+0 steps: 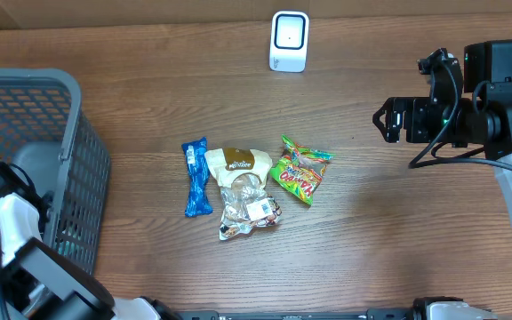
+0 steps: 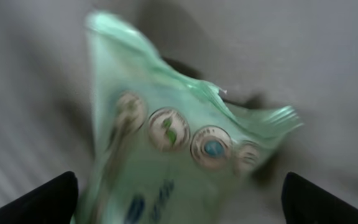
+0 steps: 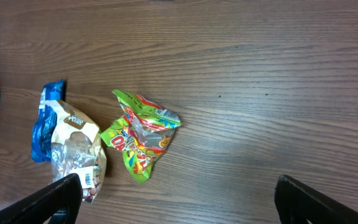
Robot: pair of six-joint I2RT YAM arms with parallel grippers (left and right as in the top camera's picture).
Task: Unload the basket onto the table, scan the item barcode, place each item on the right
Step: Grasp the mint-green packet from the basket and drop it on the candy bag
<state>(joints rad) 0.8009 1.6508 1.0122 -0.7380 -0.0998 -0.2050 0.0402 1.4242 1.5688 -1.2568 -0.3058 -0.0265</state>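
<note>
Seeing only a motion-smeared pale green packet [image 2: 185, 143] between the spread fingers of the left tool [image 2: 179, 199], against blurred grey; making out round emblems, no legible print. Finding the right tool [image 3: 178, 198] spread wide, gripping nothing, above the wood-grain desk [image 3: 278, 74]. Noting there, close together, a blue packet [image 1: 196, 178], a clear bag [image 1: 245, 196] bearing a white barcode label, and a green candy bag [image 1: 301, 170] with lettering too small for reading. Spotting a white scanner [image 1: 289, 40] beyond them, a grey mesh basket [image 1: 69, 116] at left.
</note>
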